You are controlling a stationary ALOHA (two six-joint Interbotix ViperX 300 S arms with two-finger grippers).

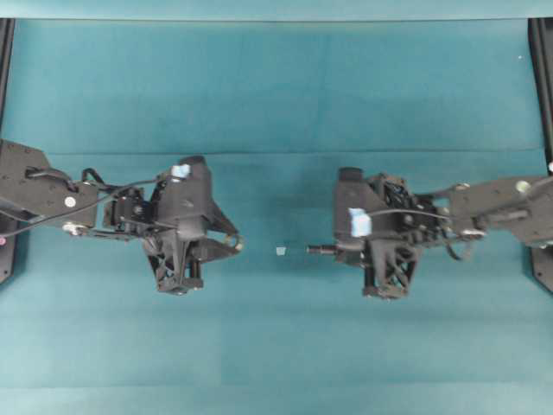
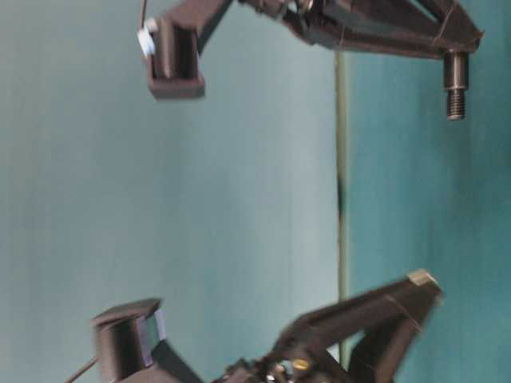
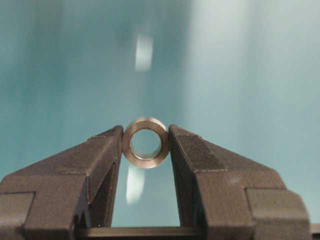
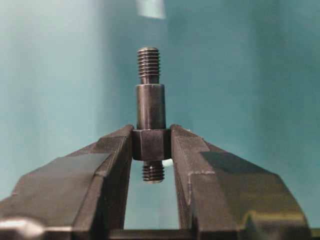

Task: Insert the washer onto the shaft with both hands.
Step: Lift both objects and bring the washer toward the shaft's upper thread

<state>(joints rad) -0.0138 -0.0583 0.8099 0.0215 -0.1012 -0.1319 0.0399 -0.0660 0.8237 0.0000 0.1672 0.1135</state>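
Washer (image 3: 145,142), a small thick-walled silvery metal ring, sits pinched between the tips of my left gripper (image 3: 145,150), its round hole facing outward. My right gripper (image 4: 152,145) clamps the shaft (image 4: 150,107), a dark stepped rod, by its wider collar, threaded tip pointing toward the washer. Both are lifted and well apart over the teal table (image 1: 276,95). Next, I judge, I must line hole and tip up and bring them together.
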